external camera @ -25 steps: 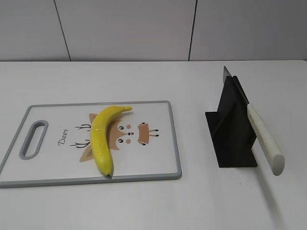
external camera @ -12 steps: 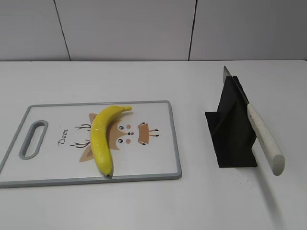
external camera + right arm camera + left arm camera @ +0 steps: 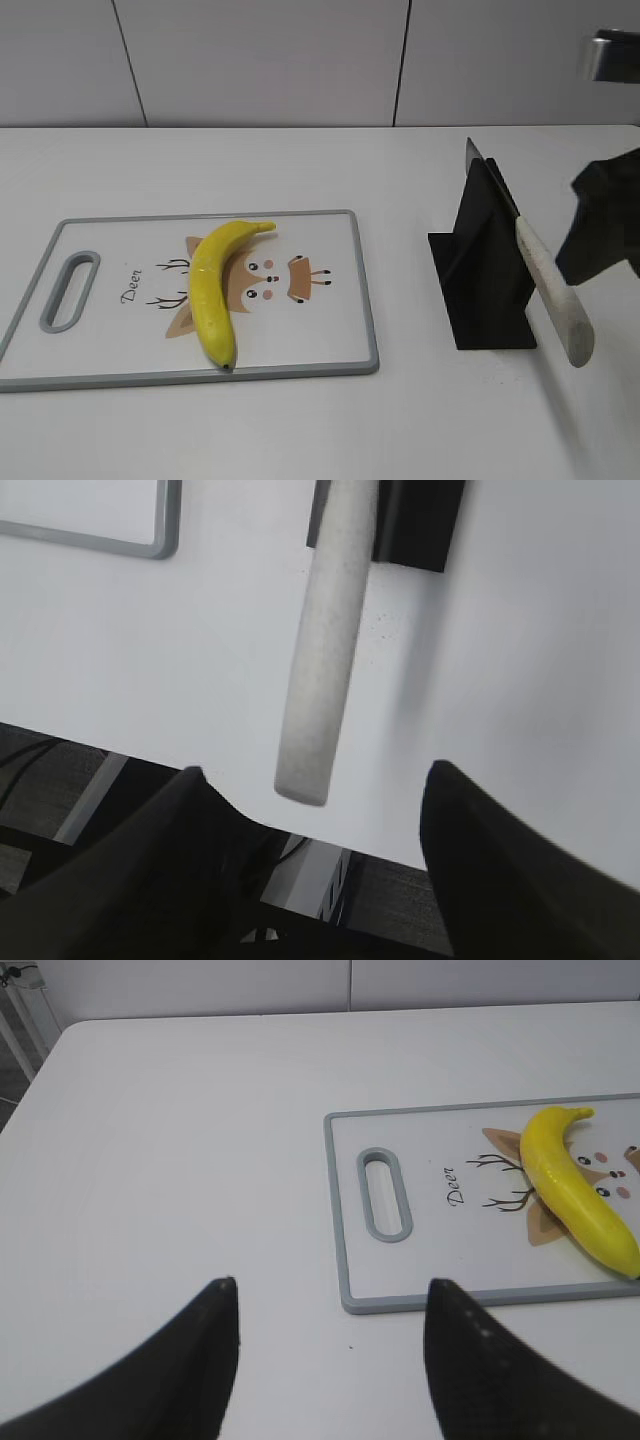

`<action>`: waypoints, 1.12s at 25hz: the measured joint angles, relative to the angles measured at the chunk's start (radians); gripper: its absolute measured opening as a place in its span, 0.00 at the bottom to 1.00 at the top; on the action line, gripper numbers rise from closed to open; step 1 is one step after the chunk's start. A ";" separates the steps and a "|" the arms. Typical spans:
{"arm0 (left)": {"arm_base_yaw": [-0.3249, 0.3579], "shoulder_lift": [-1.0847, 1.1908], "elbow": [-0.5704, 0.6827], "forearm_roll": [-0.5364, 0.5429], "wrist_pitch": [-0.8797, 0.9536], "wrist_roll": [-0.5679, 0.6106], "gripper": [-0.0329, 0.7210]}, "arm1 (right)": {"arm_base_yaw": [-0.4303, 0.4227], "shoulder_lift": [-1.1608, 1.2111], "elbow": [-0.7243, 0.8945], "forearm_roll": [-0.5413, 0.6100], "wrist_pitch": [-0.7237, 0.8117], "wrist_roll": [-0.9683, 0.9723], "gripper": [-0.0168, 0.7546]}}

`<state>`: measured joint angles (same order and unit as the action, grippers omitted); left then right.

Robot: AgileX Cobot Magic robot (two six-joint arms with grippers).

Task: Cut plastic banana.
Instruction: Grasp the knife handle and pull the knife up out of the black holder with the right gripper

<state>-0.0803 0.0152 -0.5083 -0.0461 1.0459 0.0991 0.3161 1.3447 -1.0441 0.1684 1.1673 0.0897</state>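
Note:
The plastic banana (image 3: pixel 211 290), glossy yellow and whole, lies on a white cutting board (image 3: pixel 310 330) with a grey rim and a deer picture; it also shows in the left wrist view (image 3: pixel 570 1185). A knife with a white handle (image 3: pixel 553 290) rests slanted in a black stand (image 3: pixel 485 270). My right gripper (image 3: pixel 315 780) is open, just behind the end of the knife handle (image 3: pixel 320 650), not touching it. In the exterior view it is a dark shape (image 3: pixel 603 225) at the right edge. My left gripper (image 3: pixel 330 1295) is open and empty over the bare table, left of the board.
The white table (image 3: pixel 300 160) runs back to a panelled wall. Its front edge (image 3: pixel 380 850) lies under my right gripper, with floor below. The board's grey handle slot (image 3: pixel 386 1192) is at its left end.
My right arm has come into the exterior view at the right edge, beside the knife handle. Banana, board, knife and stand have not moved.

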 joint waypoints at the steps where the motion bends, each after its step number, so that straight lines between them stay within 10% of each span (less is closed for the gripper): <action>1: 0.000 0.000 0.000 0.000 0.000 0.000 0.79 | 0.009 0.023 -0.013 -0.006 -0.007 0.006 0.69; 18: 0.000 0.000 0.000 0.000 0.000 0.000 0.79 | 0.015 0.363 -0.050 -0.045 -0.053 0.063 0.68; 24: 0.000 0.000 0.000 0.001 0.000 0.000 0.79 | 0.015 0.376 -0.050 -0.016 -0.059 0.076 0.25; 28: 0.000 0.000 0.000 0.005 0.000 0.000 0.79 | 0.015 0.375 -0.050 0.005 -0.055 0.070 0.27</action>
<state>-0.0803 0.0152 -0.5083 -0.0406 1.0459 0.0991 0.3316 1.7194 -1.0944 0.1731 1.1122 0.1593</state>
